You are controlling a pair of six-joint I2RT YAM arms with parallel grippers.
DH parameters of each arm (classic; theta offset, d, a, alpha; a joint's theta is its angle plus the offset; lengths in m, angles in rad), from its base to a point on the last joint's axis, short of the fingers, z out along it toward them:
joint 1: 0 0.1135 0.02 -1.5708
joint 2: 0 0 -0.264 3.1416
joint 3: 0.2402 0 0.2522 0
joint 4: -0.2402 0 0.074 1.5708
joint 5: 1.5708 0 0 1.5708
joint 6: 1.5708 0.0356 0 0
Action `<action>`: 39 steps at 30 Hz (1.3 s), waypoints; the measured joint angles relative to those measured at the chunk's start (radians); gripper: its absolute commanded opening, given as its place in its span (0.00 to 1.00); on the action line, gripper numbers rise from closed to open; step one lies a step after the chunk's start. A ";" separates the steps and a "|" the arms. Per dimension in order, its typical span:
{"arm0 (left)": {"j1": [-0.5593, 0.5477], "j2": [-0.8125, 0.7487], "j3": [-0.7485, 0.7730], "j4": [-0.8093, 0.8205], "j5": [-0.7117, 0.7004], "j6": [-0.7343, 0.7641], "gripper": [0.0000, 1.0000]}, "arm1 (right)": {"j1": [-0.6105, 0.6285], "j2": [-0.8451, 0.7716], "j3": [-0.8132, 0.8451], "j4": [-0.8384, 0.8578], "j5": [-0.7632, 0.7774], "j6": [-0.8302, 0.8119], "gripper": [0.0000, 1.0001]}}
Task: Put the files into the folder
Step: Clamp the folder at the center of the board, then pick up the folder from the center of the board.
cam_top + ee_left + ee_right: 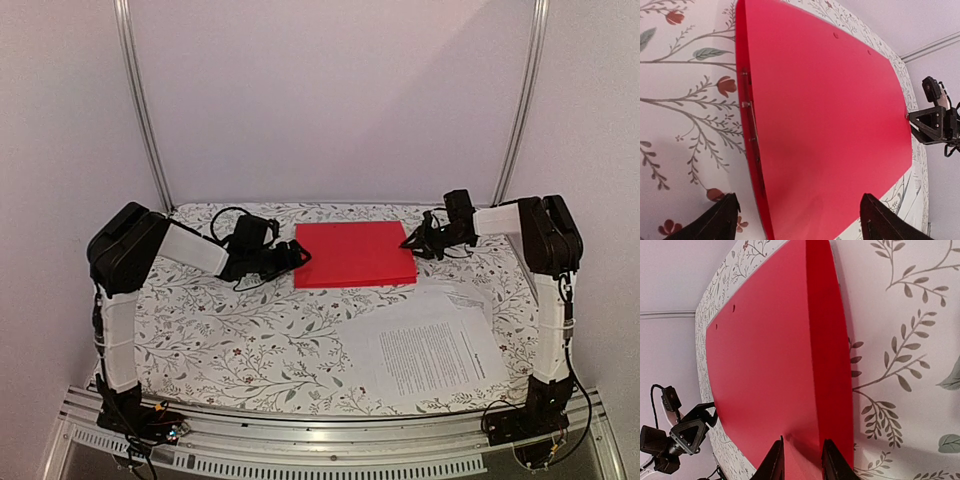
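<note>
Floral tablecloth covers the table. Left gripper, jaws wide and holding nothing, faces the left edge of the closed red folder. Right gripper, jaws narrowed, straddles its right edge; grip uncertain. White printed files lie front right, beside the folder.

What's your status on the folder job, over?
Left gripper open at one edge of folder. Right gripper narrow around opposite edge, grip unclear. Folder closed; files loose nearby. Nothing blocking.
</note>
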 measured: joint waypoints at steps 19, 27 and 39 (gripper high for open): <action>0.078 -0.316 -0.210 -0.072 -0.095 0.102 1.00 | 0.094 -0.222 -0.277 0.355 -0.013 0.244 0.00; 0.069 -0.418 -0.340 -0.029 -0.063 0.019 1.00 | 0.190 -0.318 -0.323 0.537 0.105 0.418 0.00; -0.110 -0.383 -0.317 0.130 -0.050 -0.219 0.99 | 0.301 -0.322 -0.412 0.704 0.273 0.579 0.00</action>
